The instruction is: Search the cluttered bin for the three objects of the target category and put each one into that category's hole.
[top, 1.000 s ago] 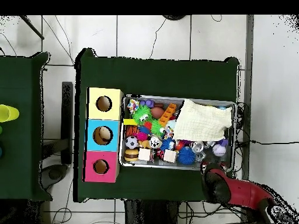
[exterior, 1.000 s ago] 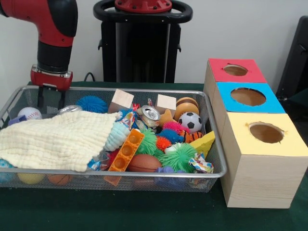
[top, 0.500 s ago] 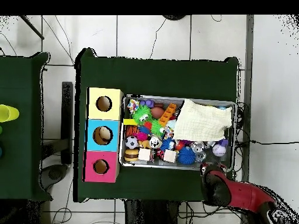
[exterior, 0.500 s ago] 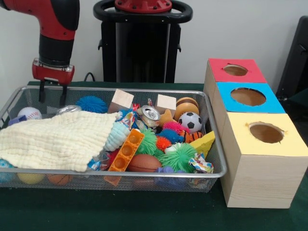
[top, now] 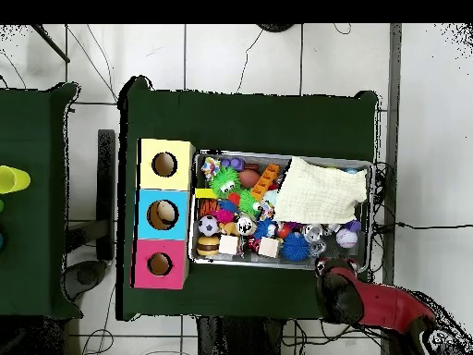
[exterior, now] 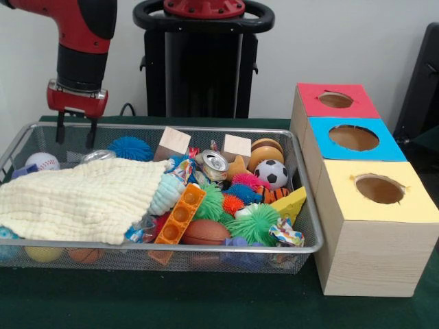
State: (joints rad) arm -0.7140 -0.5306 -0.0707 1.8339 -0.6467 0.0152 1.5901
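Rising from the far corner of the wire basket (exterior: 299,179), the gripper (exterior: 76,134) has lifted from inside the mesh to sit at about rim height, its two dark fingers spread and holding nothing. So that dip brought up no bottle, and by my judgement none of the three has yet been delivered. Nothing in the basket seems disturbed: the cream cloth (exterior: 82,197) covers the same half, the silver can (exterior: 213,163) lies among the spiky balls. No clear bottle shows plainly; a bit of blue and clear plastic at the cloth's edge might be one, though I cannot be sure. Well away stands the red-topped box with its round hole (exterior: 335,99).
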